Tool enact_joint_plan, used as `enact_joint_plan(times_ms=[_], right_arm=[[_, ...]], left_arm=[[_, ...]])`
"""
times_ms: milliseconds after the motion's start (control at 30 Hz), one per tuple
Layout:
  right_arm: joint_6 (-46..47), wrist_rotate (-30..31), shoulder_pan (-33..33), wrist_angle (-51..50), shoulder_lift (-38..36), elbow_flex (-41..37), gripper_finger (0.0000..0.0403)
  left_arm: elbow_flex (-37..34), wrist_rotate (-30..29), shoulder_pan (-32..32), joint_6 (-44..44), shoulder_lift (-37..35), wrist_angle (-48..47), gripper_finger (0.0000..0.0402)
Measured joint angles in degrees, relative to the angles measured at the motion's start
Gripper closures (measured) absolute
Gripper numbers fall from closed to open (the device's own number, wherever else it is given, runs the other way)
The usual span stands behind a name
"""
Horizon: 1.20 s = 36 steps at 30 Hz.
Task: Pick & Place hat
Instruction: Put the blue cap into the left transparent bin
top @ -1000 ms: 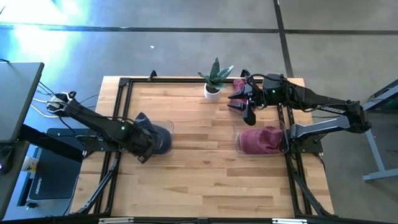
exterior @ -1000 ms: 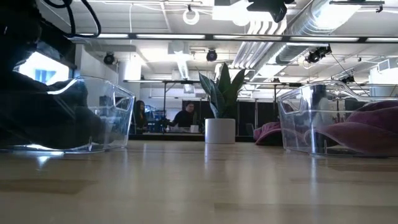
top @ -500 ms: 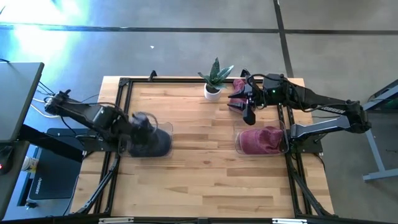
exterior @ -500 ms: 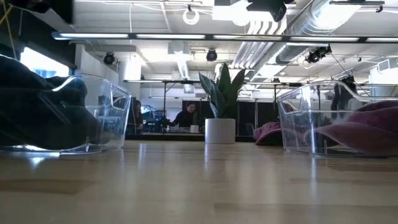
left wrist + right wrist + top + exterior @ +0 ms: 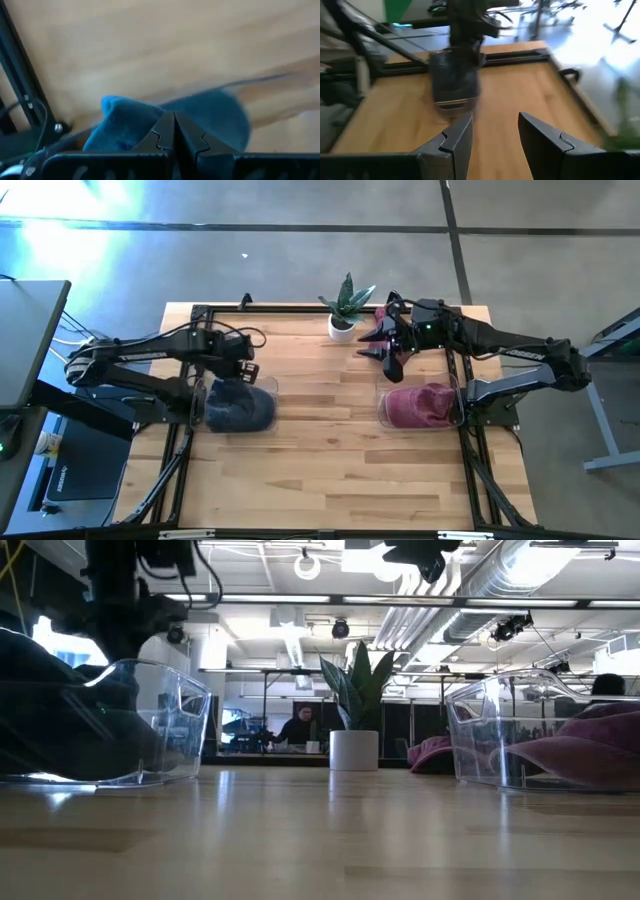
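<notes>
A dark blue hat [image 5: 240, 408] lies in a clear bin [image 5: 268, 385] at the table's left; in the left wrist view the blue hat [image 5: 125, 117] shows below my fingers. My left gripper [image 5: 242, 363] hangs shut and empty just beyond the bin's far side, pointing down [image 5: 175, 127]. A maroon hat [image 5: 418, 405] fills a second clear bin [image 5: 480, 745] at the right. More maroon cloth [image 5: 383, 320] lies on the table at the far right. My right gripper [image 5: 386, 354] hovers beside it, open with nothing between its fingers [image 5: 495, 132].
A potted plant [image 5: 344, 308] in a white pot stands at the far edge's middle. A black frame [image 5: 200, 315] runs along the table's sides. The middle of the wooden table [image 5: 325, 395] lies bare between the two bins. People sit in the room beyond.
My left gripper has come up out of the blue hat's bin and swung toward the table's far edge, rolling as it went. The blue hat stays in the bin. My right arm has shifted slightly.
</notes>
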Motion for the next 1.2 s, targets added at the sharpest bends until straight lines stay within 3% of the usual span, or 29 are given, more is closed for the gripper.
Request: enact_joint_plan(times_ms=[167,267,400,567,700,833,967,1200], right_arm=[[2.9,-5.0,0.0,-0.3,0.5,0.0,0.0249],[3.6,-5.0,0.0,-0.5,0.5,0.0,0.0249],[3.5,-4.7,0.0,-0.5,0.5,0.0,0.0249],[3.5,-4.6,0.0,-0.5,0.5,0.0,0.0249],[3.5,-4.4,0.0,-0.5,0.5,0.0,0.0249],[3.5,-4.4,0.0,-0.9,0.5,0.0,0.0249],[3.5,-4.4,0.0,-1.2,0.5,0.0,0.0249],[1.9,-3.0,0.0,-1.3,0.5,0.0,0.0249]], left_arm=[[-5.1,9.1,0.8,3.2,0.0,0.2,0.0401],[-7.7,9.0,0.9,4.1,0.0,0.5,0.0401],[-8.5,3.8,0.9,5.6,0.0,0.9,0.0401],[-2.8,1.4,0.9,6.6,-0.8,-0.4,0.0401],[4.5,6.7,0.0,7.0,-1.1,-0.8,0.0401],[9.9,13.8,-5.4,5.8,-1.2,-0.2,0.0401],[9.6,17.6,-14.1,0.8,-1.2,-0.1,0.0401],[0.4,12.5,-24.9,-10.5,-1.2,-0.8,0.0401]])
